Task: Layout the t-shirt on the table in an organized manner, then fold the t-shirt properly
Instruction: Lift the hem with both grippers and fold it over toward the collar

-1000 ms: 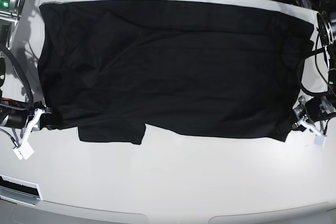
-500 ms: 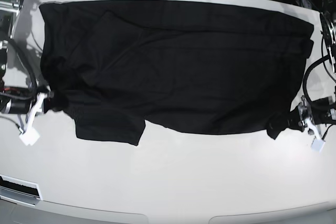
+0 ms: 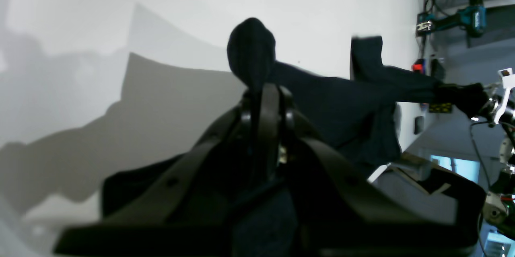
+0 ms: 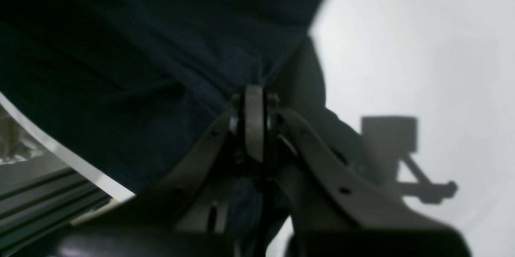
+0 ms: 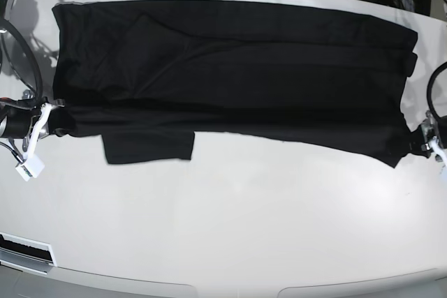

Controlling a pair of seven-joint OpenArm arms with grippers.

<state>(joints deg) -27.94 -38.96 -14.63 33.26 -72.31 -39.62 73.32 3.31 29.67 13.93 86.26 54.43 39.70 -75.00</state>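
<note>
On the white desk (image 5: pixel 223 228) the black t-shirt (image 5: pixel 230 75) now lies pulled tauter, its near edge drawn farther back than before. The left pincer (image 5: pixel 423 146) and right pincer (image 5: pixel 54 122) each stay clamped on a near corner.

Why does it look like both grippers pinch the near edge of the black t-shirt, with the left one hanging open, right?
Not quite: the left gripper is shut on the black t-shirt, not open. The left wrist view shows fabric bunched above its closed jaws. The right gripper is likewise shut on the shirt, and the base view shows the near edge stretched between them over the white table.
</note>
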